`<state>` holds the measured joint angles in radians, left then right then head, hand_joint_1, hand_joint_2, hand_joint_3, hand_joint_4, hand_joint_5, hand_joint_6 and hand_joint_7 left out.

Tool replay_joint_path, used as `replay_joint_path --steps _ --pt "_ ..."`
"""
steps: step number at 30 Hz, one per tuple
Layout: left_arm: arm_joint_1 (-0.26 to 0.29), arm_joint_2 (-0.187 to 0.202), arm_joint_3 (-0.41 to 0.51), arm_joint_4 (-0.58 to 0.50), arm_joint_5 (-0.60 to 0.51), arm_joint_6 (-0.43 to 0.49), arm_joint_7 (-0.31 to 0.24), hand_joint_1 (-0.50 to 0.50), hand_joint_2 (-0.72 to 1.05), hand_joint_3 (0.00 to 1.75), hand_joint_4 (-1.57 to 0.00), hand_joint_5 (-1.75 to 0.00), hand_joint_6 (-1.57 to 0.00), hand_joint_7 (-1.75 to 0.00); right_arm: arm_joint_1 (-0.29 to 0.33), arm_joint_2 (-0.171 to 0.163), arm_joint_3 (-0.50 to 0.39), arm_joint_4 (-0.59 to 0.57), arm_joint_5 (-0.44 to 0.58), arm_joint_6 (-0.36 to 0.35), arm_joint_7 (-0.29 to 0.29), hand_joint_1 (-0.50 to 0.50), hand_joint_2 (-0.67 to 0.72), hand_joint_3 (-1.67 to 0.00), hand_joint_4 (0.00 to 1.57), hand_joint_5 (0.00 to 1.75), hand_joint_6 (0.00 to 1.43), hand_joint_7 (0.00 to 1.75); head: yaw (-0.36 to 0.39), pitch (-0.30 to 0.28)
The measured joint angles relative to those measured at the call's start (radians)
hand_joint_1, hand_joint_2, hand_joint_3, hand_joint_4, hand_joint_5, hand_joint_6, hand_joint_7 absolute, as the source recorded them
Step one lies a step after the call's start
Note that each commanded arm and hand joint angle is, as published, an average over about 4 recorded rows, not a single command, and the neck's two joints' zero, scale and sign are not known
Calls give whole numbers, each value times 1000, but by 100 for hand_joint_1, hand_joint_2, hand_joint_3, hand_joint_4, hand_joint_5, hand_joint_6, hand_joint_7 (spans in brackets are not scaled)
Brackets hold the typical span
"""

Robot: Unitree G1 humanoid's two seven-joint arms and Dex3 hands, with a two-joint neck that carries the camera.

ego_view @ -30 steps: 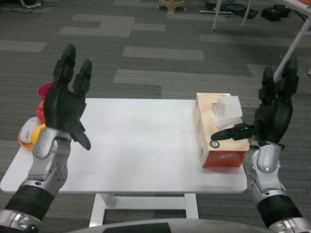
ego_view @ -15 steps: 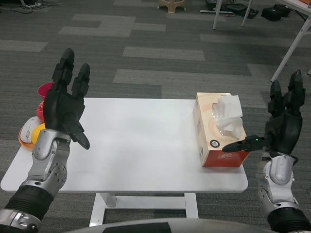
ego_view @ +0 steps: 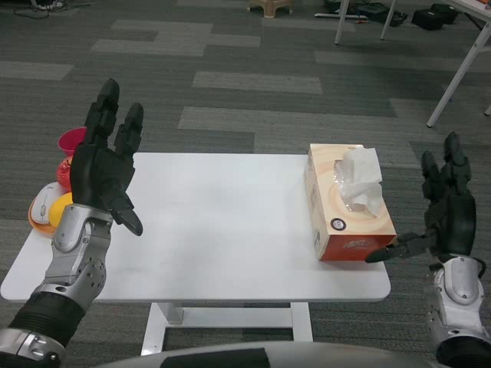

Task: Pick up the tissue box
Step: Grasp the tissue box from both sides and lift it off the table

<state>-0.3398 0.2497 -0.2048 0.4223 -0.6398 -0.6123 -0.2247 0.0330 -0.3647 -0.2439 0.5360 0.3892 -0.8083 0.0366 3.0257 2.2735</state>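
Observation:
An orange and wood-patterned tissue box (ego_view: 347, 205) lies on the right part of the white table (ego_view: 207, 230), a white tissue sticking up from its top. My right hand (ego_view: 443, 215) is held up just off the table's right edge, fingers spread, thumb tip close to the box's near right corner; whether it touches I cannot tell. It holds nothing. My left hand (ego_view: 103, 165) is raised over the table's left end, fingers apart and empty, far from the box.
At the table's left edge sit a red cup (ego_view: 70, 142), a red thing behind my left hand, and an orange dish (ego_view: 43, 211) holding a white object. White table legs (ego_view: 460, 69) stand on the grey carpet at the far right.
My right hand has moved right and down, away from over the box to beside its near right corner. The left hand stays where it was.

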Motion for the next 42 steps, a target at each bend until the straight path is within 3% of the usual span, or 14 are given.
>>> replay_joint_path --steps 13,19,29,42 --pt "-1 -2 -4 0 0 0 0 50 -55 0 0 -10 0 0 -16 -4 -16 196 0 2 111 -44 34 -8 3 0 0 7 -32 23" --pt "-3 -2 -14 0 0 -1 0 50 -55 0 0 -10 0 0 -92 -7 12 328 0 2 154 -42 34 -8 4 0 0 7 -58 37" --pt "-3 -3 -14 -8 1 -1 0 50 -55 0 0 -10 0 0 -217 -26 90 470 -1 3 169 -46 34 -8 9 0 0 7 -108 66" --pt "-2 -3 -14 -23 2 -1 0 50 -55 0 0 -10 0 0 -232 -36 158 516 -2 3 168 -45 41 -8 11 0 0 7 -132 77"
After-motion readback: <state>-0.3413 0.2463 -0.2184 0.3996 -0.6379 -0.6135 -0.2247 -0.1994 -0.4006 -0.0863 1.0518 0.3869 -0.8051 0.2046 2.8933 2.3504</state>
